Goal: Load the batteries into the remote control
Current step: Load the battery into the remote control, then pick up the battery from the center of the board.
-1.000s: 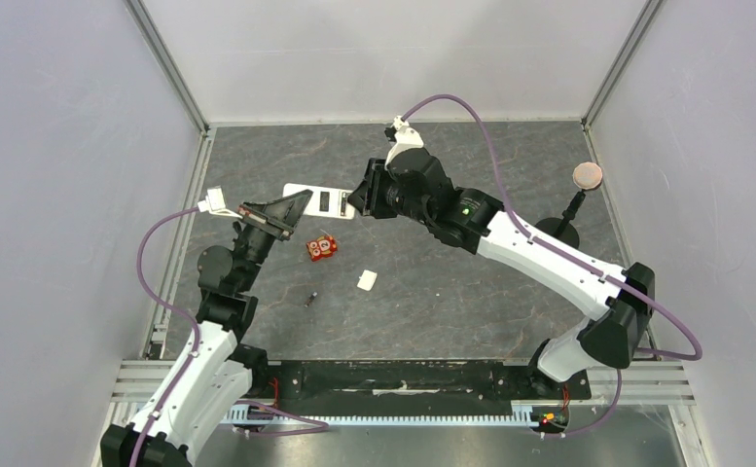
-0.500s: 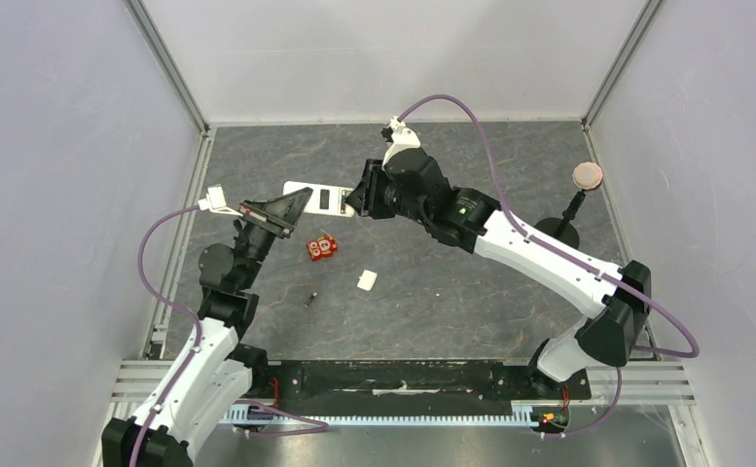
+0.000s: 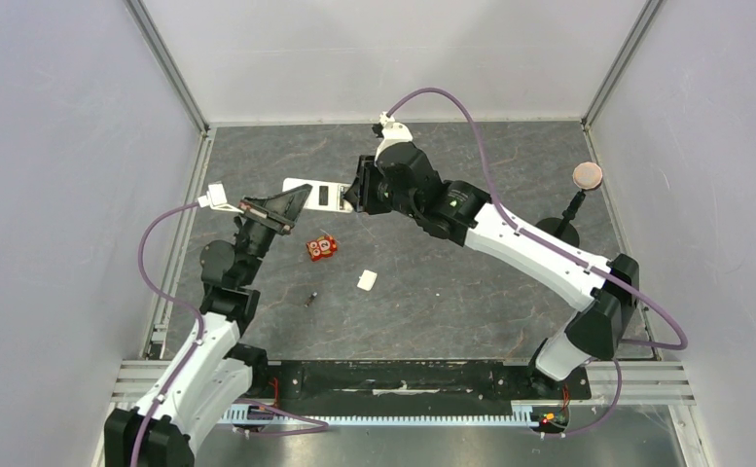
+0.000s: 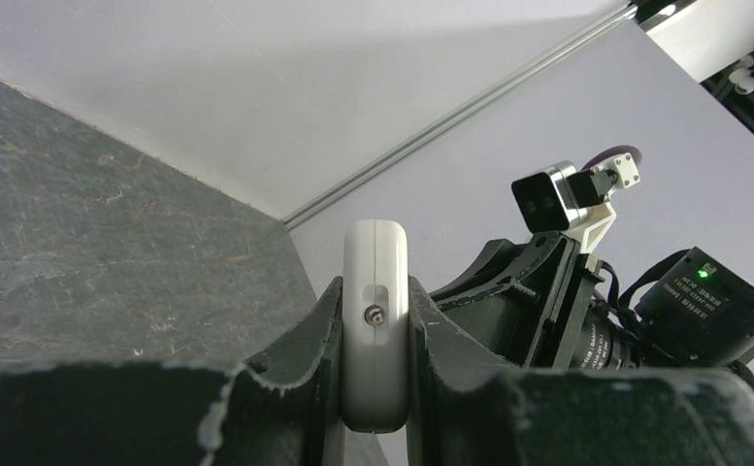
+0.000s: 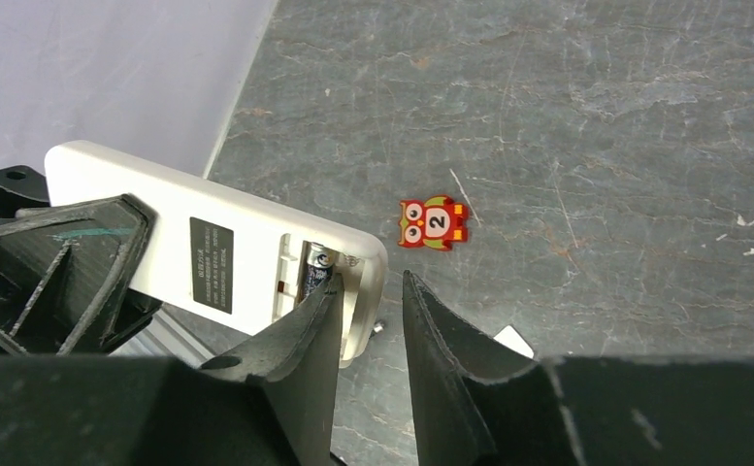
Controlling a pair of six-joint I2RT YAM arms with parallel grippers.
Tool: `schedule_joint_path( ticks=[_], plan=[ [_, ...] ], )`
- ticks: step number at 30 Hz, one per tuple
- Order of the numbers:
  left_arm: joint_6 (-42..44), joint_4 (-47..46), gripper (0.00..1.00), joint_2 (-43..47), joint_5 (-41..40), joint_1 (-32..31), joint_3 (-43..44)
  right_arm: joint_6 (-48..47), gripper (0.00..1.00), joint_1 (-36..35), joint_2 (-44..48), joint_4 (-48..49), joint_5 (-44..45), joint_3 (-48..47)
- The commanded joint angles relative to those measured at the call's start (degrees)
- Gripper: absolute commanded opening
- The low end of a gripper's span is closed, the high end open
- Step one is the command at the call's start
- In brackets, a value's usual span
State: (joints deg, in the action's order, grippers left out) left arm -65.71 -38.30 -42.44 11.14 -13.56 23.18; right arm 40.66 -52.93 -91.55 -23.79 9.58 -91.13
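Left wrist, left tool [image 4: 375, 291] clamping remote control [image 4: 376, 335], right tool [image 5: 371, 283] parted at its battery end.

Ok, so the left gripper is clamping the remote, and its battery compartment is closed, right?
Not closed. The left gripper does clamp the remote, but its battery compartment is open: the right wrist view shows a battery sitting in the uncovered slot.

Fingers [image 4: 319, 335] of the left gripper [image 4: 376, 288] are hiding the lower end of the remote control [image 4: 376, 254]. One finger [image 5: 300, 340] of the right gripper [image 5: 371, 278] is overlapping the battery [image 5: 315, 264], and the other is cutting off a white piece [image 5: 514, 340]. A dark speck [image 3: 310, 295], between the table's middle and its near left corner, is showing too small to identify.
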Motion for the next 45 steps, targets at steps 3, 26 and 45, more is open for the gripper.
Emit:
schedule_joint_path(
  ticks=[3, 26, 45],
  plan=[
    [4.4, -3.4, 0.02, -2.2, 12.5, -1.0, 3.3, -0.9, 0.32, -2.1, -2.7, 2.8, -3.8, -4.7],
    [23.9, 38.9, 0.02, 2.9, -20.7, -0.9, 16.5, -4.6, 0.53, -1.2, 6.6, 3.4, -4.6, 3.0],
    [39.6, 65.3, 0.02, 15.9, -42.9, -0.9, 32.0, 2.3, 0.51, -10.4, -20.5, -5.2, 0.9, -5.1]
  ],
)
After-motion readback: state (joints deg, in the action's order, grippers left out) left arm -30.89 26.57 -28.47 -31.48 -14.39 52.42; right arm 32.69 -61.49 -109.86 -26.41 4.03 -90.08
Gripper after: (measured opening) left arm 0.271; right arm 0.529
